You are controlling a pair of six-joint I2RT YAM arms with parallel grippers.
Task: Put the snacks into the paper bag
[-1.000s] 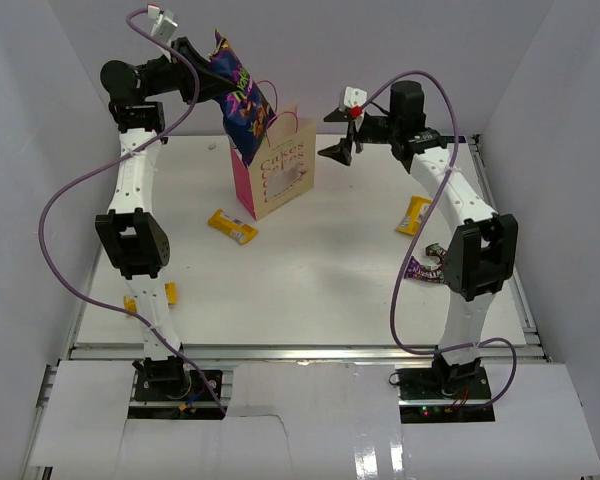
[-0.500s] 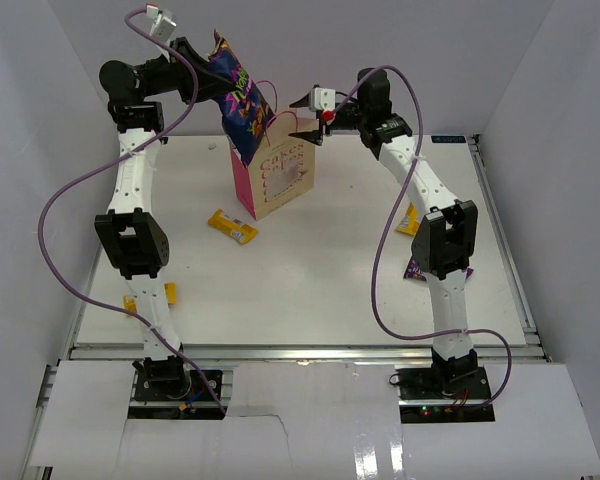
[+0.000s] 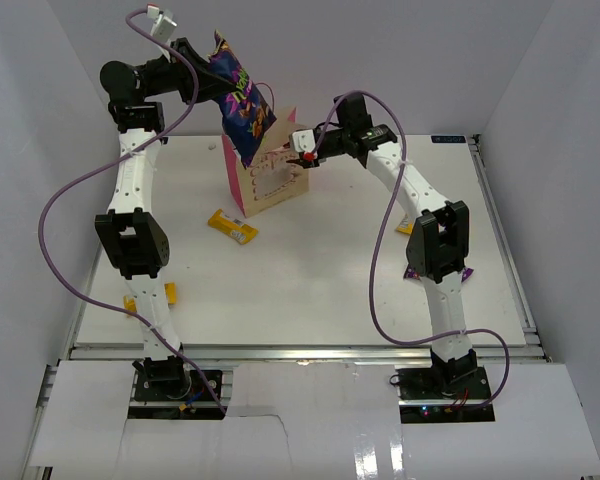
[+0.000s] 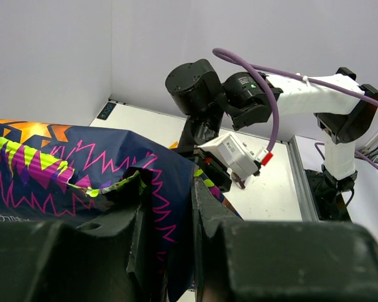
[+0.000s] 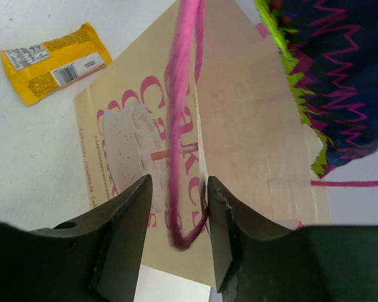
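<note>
Crowded mouth on the paper bag point(image 3: 268, 186): chip bag point(image 3: 242, 100) hangs at its left rim, right gripper point(image 5: 177, 182) straddles the pink handle point(image 5: 184, 94) (fingers apart), yellow bar point(image 3: 232, 226) near-left.

A white tabletop point(image 3: 320, 290) fills the middle of the overhead view, boxed in on three sides by plain, pale grey-lilac walls: a back wall point(image 3: 400, 50) rising from the far edge, a left wall point(image 3: 20, 200) and a right wall point(image 3: 575, 200) slanting in along the side edges. A silver metal rail point(image 3: 300, 350) runs along the near edge, and another follows the right edge. In front of the near rail lie flat white panels point(image 3: 310, 425) with notches cut into them, their surface glossy with a bright reflection. A small blue label point(image 3: 450, 139) sits at the far right corner. The light is even and soft, leaving only faint shadows on the tabletop.
</note>
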